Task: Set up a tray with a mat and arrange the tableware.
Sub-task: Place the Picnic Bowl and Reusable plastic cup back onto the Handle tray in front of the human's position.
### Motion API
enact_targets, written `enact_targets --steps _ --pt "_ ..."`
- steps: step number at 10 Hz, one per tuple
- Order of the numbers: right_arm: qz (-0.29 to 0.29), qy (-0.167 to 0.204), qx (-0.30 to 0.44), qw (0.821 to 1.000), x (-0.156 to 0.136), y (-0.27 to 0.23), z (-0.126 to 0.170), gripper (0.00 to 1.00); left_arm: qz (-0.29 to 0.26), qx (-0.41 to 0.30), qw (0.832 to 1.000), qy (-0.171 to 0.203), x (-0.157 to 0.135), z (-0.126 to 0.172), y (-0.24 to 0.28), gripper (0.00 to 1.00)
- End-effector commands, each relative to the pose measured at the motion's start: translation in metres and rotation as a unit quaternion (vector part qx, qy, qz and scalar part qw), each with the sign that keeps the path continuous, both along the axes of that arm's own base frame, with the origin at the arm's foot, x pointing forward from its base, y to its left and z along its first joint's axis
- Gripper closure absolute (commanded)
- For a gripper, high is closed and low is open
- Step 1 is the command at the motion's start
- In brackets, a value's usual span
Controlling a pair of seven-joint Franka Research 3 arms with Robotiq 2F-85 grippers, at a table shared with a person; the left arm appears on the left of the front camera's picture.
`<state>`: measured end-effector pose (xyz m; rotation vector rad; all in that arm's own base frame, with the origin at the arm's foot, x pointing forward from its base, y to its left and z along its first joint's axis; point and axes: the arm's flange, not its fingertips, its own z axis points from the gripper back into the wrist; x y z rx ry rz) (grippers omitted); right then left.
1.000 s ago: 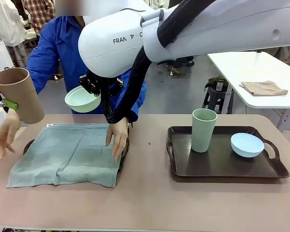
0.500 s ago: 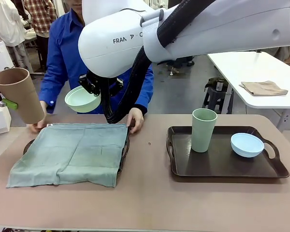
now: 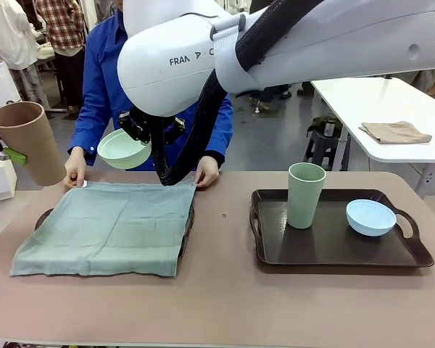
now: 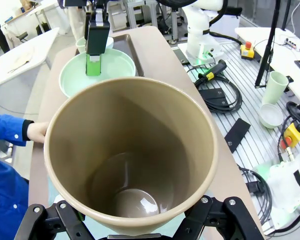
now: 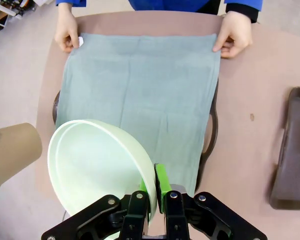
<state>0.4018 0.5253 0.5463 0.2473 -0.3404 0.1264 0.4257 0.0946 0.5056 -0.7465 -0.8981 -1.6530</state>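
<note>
Currently the right gripper (image 5: 152, 187) is pinched narrow on the rim of the mint bowl (image 5: 97, 160), which is held tilted in the air above the mat (image 3: 109, 228). The left gripper (image 4: 132, 215) is spread wide around the middle of the tan cup (image 3: 30, 141), held tilted, up off the table and left of the mat.

Risks noted:
- A bowl held by one thin rim pinch can swing or slip if it is lowered fast.
- The person's hands (image 3: 75, 168) are set on the mat's far corners; a descent there could strike them.
- The mat is draped past the near edge of the tray (image 3: 189, 217), so a cup set near that edge is judged likely to tip.

The green cup (image 3: 305, 194) and blue bowl (image 3: 370, 216) are parked on the second tray (image 3: 333, 250), well apart from both grippers.
</note>
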Motion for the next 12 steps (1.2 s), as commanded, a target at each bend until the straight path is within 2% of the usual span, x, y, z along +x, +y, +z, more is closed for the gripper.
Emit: enact_targets --steps 1,5,6,10,12 --pt "0.002 -0.006 -0.003 1.000 0.001 0.002 0.000 1.00 -0.007 0.000 1.000 -0.008 -0.002 0.002 0.000 1.00" --pt "0.002 -0.006 -0.003 1.000 0.001 0.002 0.000 1.00 -0.007 0.000 1.000 -0.008 -0.002 0.002 0.000 1.00" --pt "0.000 0.000 0.000 1.000 0.000 0.000 0.000 0.94 0.000 0.000 1.000 0.000 0.000 0.000 0.000 0.13" --pt "0.000 0.037 0.008 0.999 0.057 -0.001 -0.065 0.94 -0.007 -0.018 0.999 0.030 0.034 -0.063 -0.012 0.13" --pt "0.001 0.046 0.006 0.999 0.074 0.001 -0.092 0.94 0.003 -0.023 0.999 0.033 0.042 -0.086 -0.016 0.13"
